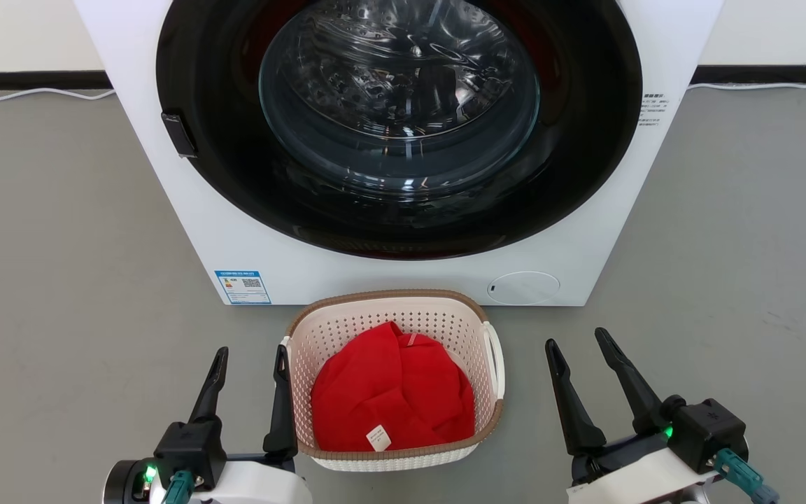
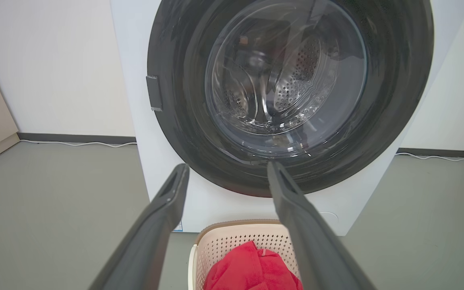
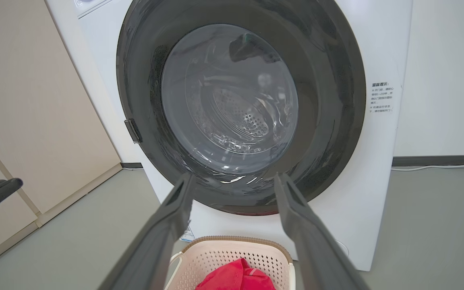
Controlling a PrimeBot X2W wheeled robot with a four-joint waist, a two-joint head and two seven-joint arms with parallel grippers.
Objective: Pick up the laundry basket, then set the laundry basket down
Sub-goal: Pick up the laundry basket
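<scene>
The basket (image 1: pixel 438 320) sits on the grey floor (image 1: pixel 60 280) right in front of the washer (image 1: pixel 571 238), its far rim near the machine's white front panel, between a blue sticker (image 1: pixel 243 287) and a round cover (image 1: pixel 522 287). A red cloth (image 1: pixel 392 395) with a small white tag (image 1: pixel 378 437) lies bunched inside and fills most of the bottom. The washer's round door (image 1: pixel 399 98) is closed, and the steel drum shows through the glass. The left pincer (image 1: pixel 251 350) stands wide and holds nothing; its inner finger runs just beside the basket's left wall, and whether the two touch cannot be told. The right pincer (image 1: pixel 575 337) is also spread wide and empty, and it is set clearly apart from the white handle (image 1: pixel 495 357) on the basket's right side, with bare floor between them. Both pincers point toward the washer. In each wrist view the two dark fingers open around the lower part of the door, with the basket's brown rim and the red cloth low between them. A thin white cable (image 1: pixel 32 92) runs along the foot of the wall behind the machine.
</scene>
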